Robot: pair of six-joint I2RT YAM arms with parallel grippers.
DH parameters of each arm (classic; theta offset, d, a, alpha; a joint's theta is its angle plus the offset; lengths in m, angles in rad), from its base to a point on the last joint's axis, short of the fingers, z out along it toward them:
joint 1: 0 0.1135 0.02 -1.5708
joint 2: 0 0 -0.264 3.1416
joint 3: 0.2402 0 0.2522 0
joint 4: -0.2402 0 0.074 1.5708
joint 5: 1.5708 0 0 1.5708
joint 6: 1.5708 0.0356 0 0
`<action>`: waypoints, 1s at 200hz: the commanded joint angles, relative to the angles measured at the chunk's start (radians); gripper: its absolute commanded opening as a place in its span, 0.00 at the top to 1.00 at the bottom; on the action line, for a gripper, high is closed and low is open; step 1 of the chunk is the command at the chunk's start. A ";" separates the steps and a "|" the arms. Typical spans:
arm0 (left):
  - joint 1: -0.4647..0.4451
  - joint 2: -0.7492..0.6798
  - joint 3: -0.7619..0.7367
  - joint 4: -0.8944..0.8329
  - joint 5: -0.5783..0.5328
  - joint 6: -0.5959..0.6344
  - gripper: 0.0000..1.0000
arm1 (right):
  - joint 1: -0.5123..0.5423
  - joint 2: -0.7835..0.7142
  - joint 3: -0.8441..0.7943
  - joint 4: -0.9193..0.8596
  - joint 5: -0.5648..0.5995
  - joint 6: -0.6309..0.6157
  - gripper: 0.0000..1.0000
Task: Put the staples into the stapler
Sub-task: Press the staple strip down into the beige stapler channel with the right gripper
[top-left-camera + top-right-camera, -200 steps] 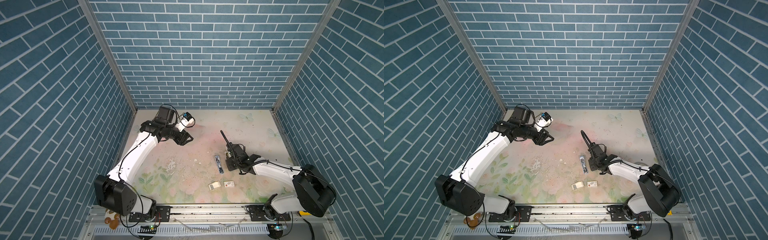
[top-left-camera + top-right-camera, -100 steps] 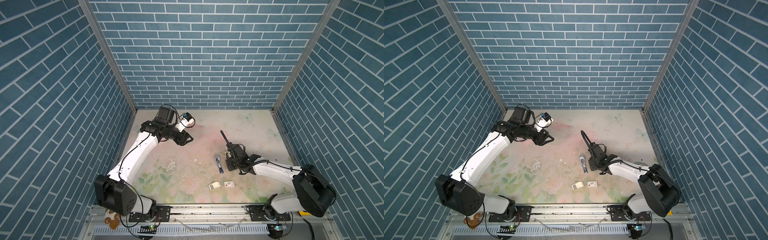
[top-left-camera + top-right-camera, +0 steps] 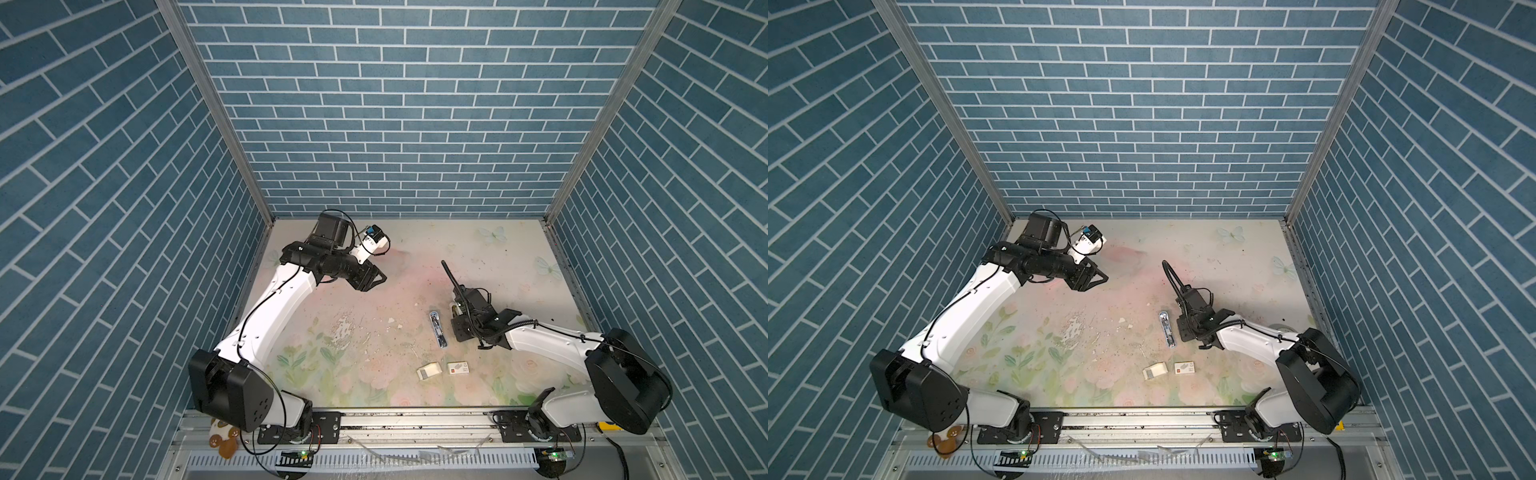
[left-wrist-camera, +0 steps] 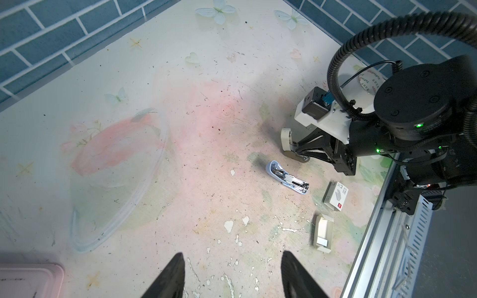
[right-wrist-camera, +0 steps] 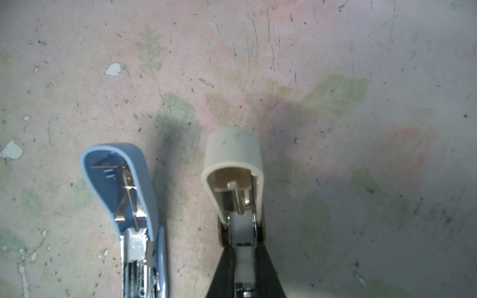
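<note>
Nothing moved; staple sleeve (image 4: pixel 335 196) print blurred, probably unreadable.

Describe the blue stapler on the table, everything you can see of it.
The blue stapler is small, light-blue plastic with bright metal inside. It lies swung open on the floral table, cover folded back, spring and metal channel facing up. Whether the channel is loaded I cannot tell. Nothing grips it: the right gripper, shut on a cream stapler, stands beside it, apart.
</note>
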 commanded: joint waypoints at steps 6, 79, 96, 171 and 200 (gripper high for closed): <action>0.000 -0.004 -0.015 0.005 0.005 0.002 0.38 | 0.001 0.007 -0.033 -0.016 0.004 0.049 0.92; 0.000 -0.010 -0.014 0.003 0.004 0.002 0.38 | 0.010 0.005 -0.028 -0.033 0.029 0.058 0.92; 0.000 -0.010 -0.016 0.006 0.005 0.002 0.39 | 0.016 0.011 -0.025 -0.037 0.029 0.063 0.92; 0.000 -0.003 -0.004 0.008 0.022 0.003 0.39 | 0.065 0.005 -0.019 -0.055 0.043 0.103 0.92; 0.000 -0.002 -0.002 0.008 0.025 0.002 0.38 | 0.064 0.016 -0.010 -0.058 0.052 0.104 0.92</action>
